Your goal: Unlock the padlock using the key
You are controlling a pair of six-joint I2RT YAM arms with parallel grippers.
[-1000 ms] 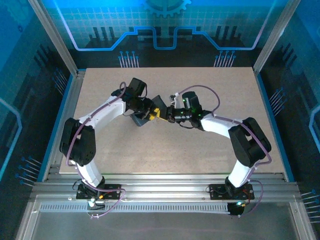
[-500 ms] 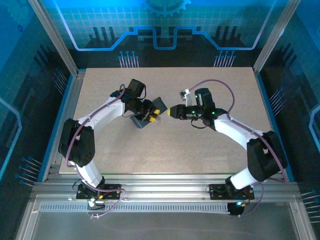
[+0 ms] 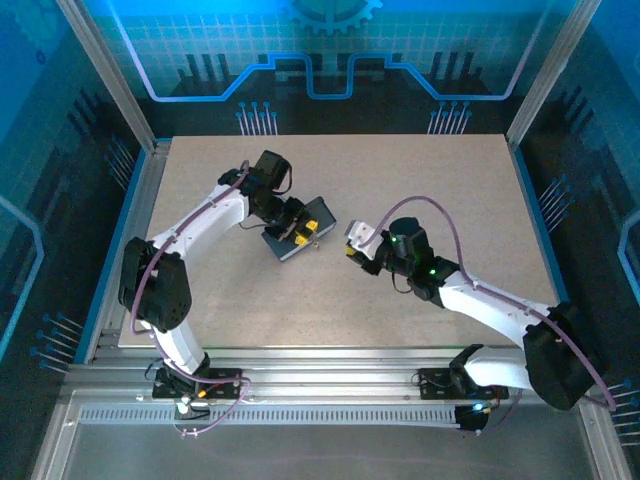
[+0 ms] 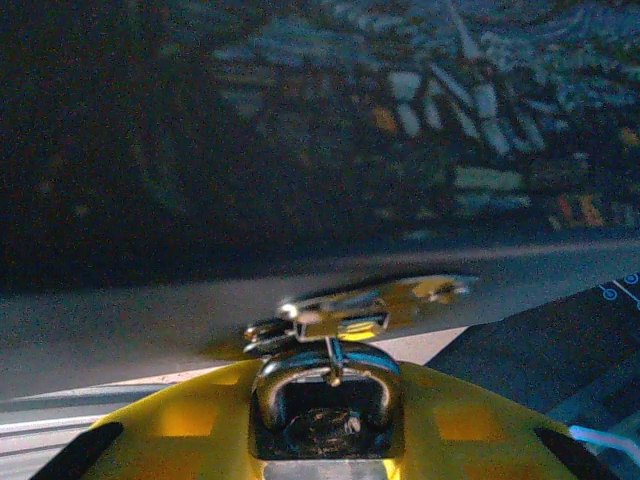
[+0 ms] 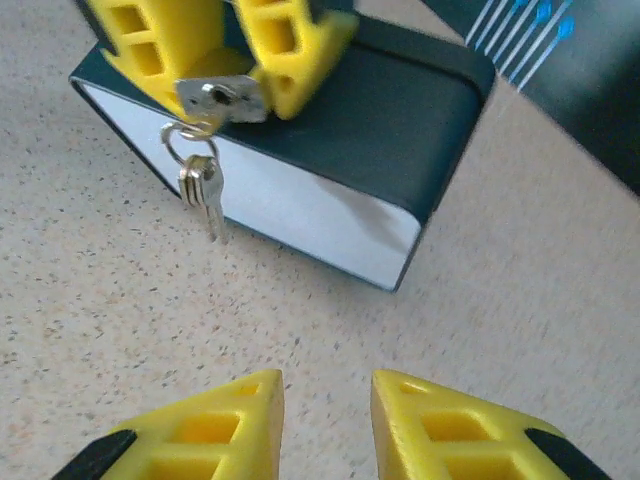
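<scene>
while the left claw [image 5: 245, 80] grips the padlock [image 5: 220, 98] with the key [image 5: 203, 195] dangling just below, the right claw [image 5: 325, 390] sits slightly parted and empty, near it.

- Up top, the fixed camera sits high behind the two arm bases. It looks steeply down and forward, taking in the whole speckled beige table [image 3: 450, 180] from afar.
- Over to the left wrist camera: it peers forward along the left gripper [image 4: 325, 445], yellow plastic fingers low in frame. It's so close to the small silvery padlock [image 4: 325, 372] that everything beyond blurs.
- The right wrist camera hangs near the tabletop, tilted down over the right gripper [image 5: 325, 415], facing the dark-blue rectangular tin box [image 5: 400, 120].
- Shared ground: the overhead and right wrist views both catch the tin box and the left gripper. Both wrist views catch that padlock, from opposite ends.
</scene>
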